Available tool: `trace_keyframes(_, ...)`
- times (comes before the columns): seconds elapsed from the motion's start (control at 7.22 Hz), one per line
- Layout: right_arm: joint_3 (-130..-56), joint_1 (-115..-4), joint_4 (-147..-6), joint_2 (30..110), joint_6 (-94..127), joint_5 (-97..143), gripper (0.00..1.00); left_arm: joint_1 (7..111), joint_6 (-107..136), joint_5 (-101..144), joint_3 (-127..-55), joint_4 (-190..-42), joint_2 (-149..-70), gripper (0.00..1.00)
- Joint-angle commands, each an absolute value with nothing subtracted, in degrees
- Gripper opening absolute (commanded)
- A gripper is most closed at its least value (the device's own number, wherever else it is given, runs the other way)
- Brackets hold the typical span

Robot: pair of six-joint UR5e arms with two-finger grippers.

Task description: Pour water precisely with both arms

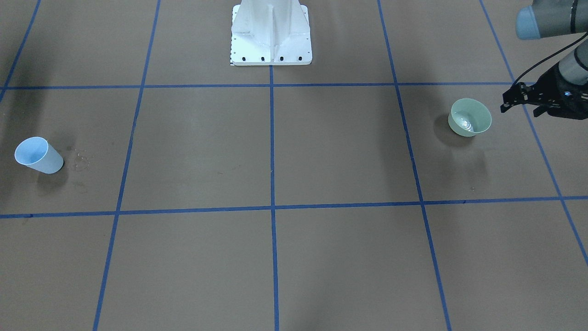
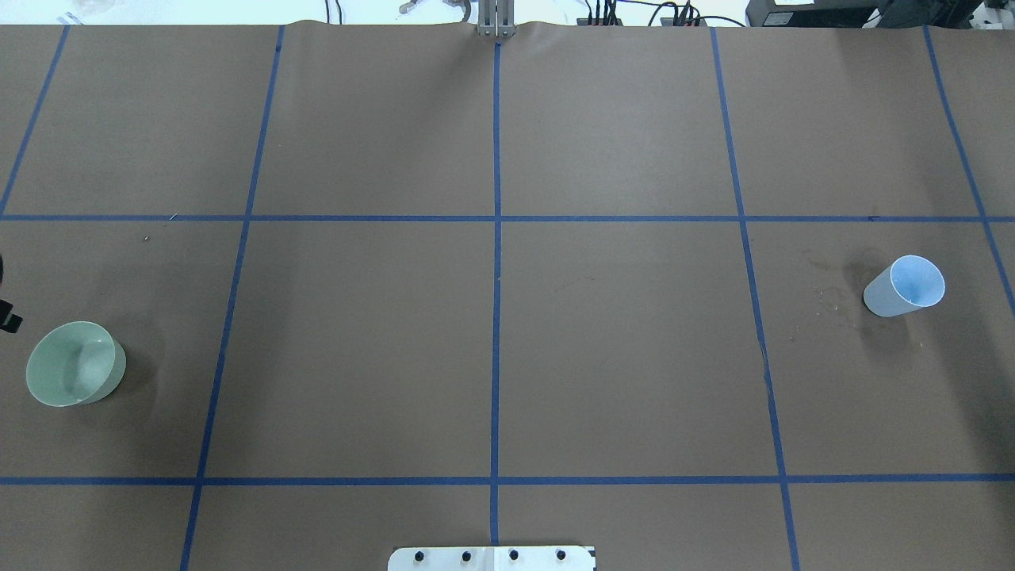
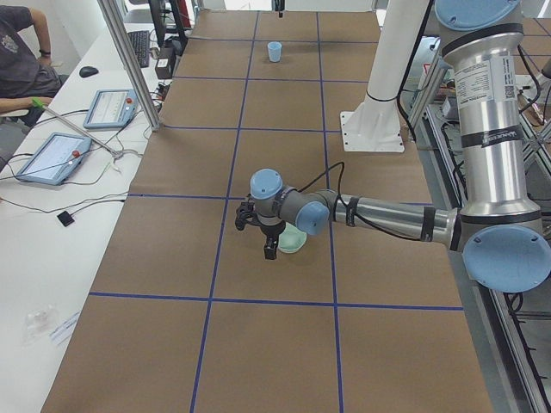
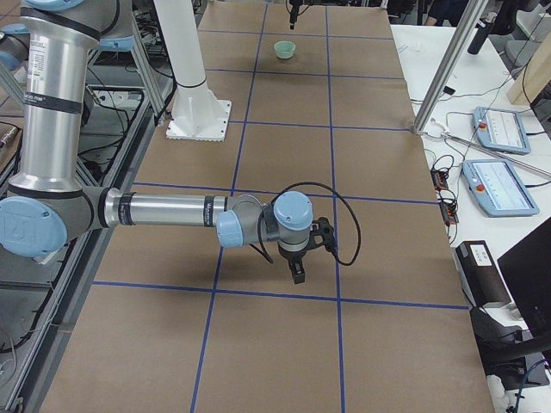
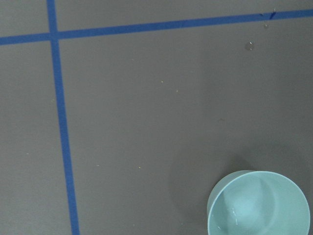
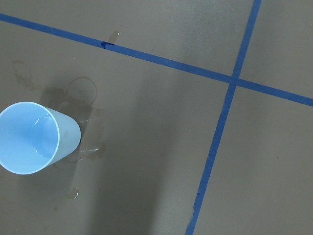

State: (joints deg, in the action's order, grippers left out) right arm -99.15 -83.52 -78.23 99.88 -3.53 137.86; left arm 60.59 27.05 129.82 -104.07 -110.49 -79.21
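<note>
we log the water (image 1: 466,123) as faint glints in the bottom of a pale green round plastic bowl (image 1: 481,117), upright on the brown paper-covered bench (image 1: 340,151). the left gripper (image 1: 517,103) hangs just beside the bowl, apart from it; its jaws are open. the right gripper (image 4: 297,274) hovers over paper, its jaws equally open. a light blue plastic cup (image 1: 39,155) stands at the far right end.

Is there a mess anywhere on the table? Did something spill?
Yes. Next to the blue cup, the brown paper has dark wet stains and small drops of water, so it looks like a little spilled there. The cup is not knocked over, and neither is the green bowl.
</note>
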Motion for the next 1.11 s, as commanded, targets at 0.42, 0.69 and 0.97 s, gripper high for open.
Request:
trace_keyframes(0.42, -99.14, -83.41, -78.05, 99.93, -3.51, 137.99, 0.99, 54.58, 35.16, 127.70, -93.26, -131.93, -79.19, 0.69)
trace_keyframes(0.69, -99.14, -83.23, -78.05, 99.84, -3.43, 138.16, 0.99, 54.58, 35.59, 132.60, -91.50, -131.40, -79.19, 0.00)
trace_keyframes(0.97, -99.14, -83.23, -78.05, 99.84, -3.43, 138.43, 0.99, 54.93, 36.47, 139.90, -92.28, -129.64, -80.93, 0.00)
